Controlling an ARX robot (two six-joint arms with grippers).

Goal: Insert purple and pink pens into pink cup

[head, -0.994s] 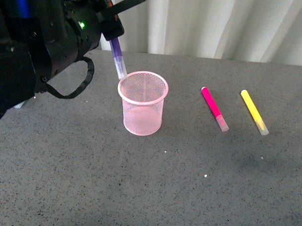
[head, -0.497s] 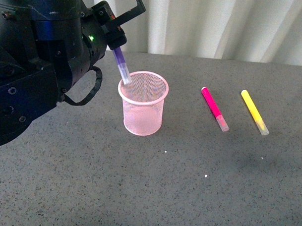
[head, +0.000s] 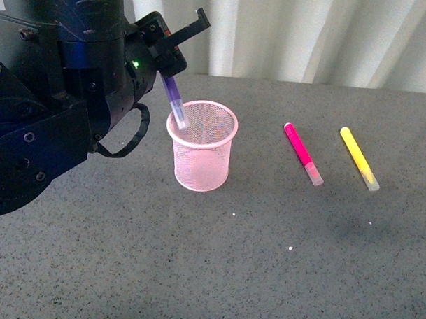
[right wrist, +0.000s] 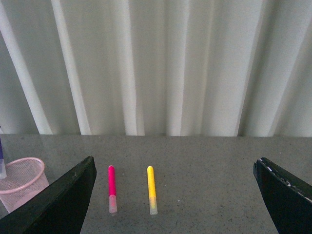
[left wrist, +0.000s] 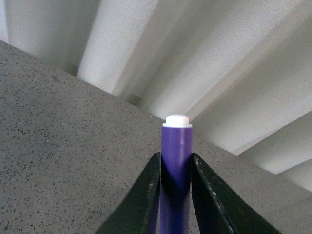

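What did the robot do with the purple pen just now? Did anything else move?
The left gripper swung the purple pen over the pink cup. The pen's clear tip was behind the rim and now dips inside. The pen is still gripped, not dropped. The cup, pink pen and yellow pen stayed put.

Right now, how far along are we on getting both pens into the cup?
Nothing is finished yet. In hand: the left end effector grips the purple pen, tilted, with its capped tip just inside the rim of the cup, not yet released. Left: the pink pen lies on the table to the cup's right, and the right end effector is open and empty.
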